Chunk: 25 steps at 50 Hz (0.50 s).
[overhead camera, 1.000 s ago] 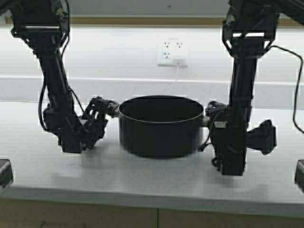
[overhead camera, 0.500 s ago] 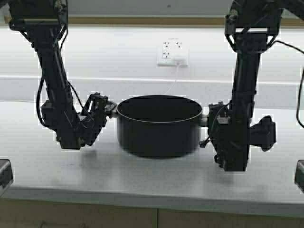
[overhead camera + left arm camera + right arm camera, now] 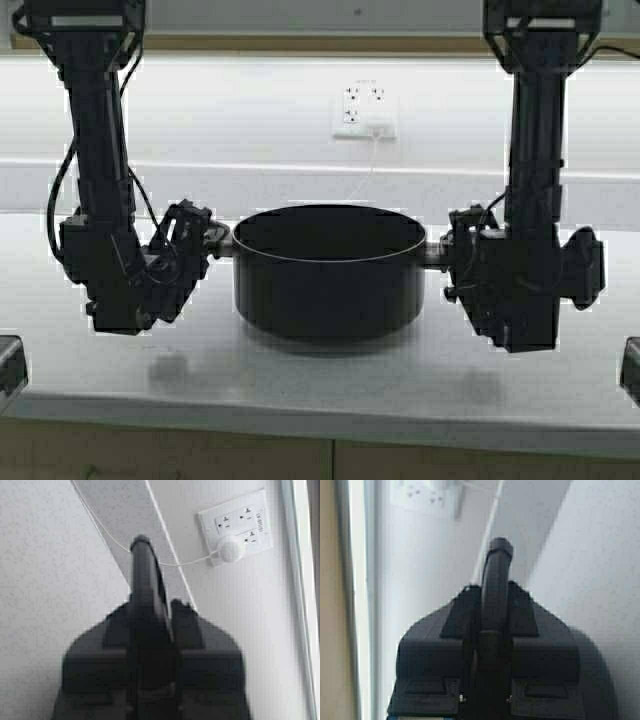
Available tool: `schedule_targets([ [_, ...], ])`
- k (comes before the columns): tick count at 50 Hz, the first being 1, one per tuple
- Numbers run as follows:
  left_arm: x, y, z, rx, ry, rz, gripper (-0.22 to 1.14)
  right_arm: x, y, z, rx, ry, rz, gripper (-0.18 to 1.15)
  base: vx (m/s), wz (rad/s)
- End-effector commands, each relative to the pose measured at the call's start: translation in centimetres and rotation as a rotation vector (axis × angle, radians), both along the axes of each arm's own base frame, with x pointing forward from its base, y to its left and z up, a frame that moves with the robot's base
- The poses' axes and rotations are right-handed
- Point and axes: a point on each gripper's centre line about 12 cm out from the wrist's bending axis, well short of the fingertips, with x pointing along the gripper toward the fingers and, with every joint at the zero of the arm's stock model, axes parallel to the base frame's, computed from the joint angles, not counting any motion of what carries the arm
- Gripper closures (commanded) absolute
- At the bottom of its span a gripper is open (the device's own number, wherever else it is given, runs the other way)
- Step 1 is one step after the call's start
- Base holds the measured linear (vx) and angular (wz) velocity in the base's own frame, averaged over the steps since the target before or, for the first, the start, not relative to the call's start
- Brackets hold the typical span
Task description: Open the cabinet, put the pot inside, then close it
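High view: the pot (image 3: 328,275), wide, round and matte black with no lid, hung between the two arms in front of the white wall, its base just clear of the tabletop (image 3: 300,385) and a soft shadow lying beneath it. Left pincer (image 3: 212,240) was pressed shut on the pot's left loop handle; right pincer (image 3: 447,252) was clamped likewise on the right handle — both arms dropped steeply from above and bent inward at the wrist. Behind the pot, a white wall outlet (image 3: 364,112) carried a plug, and a thin white cable ran down from it to the pot's rim line. Left wrist view: the pincer's dark fingers (image 3: 187,622) flanked a black handle bar, with the outlet (image 3: 236,527) beyond. Right wrist view: the same arrangement — fingers (image 3: 520,612) closed either side of the handle loop.
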Motion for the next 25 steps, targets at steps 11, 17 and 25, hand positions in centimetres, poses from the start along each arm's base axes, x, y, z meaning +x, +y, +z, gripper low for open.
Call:
schedule_targets([
  [11,-4.5,-2.2,4.5,0.043,-0.072,-0.047,0.90,-3.3,3.4,4.8,0.003,-0.052,0.138,0.89,0.00,0.00],
  [17,-7.4,-2.5,5.5,0.067,-0.035,-0.053,0.90,-5.2,3.7,5.3,-0.012,-0.020,0.173,0.89,0.00,0.00],
  [25,-10.4,-2.5,7.5,0.085,-0.026,-0.062,0.90,-8.1,3.0,6.7,-0.041,0.022,0.196,0.89,0.00,0.00],
])
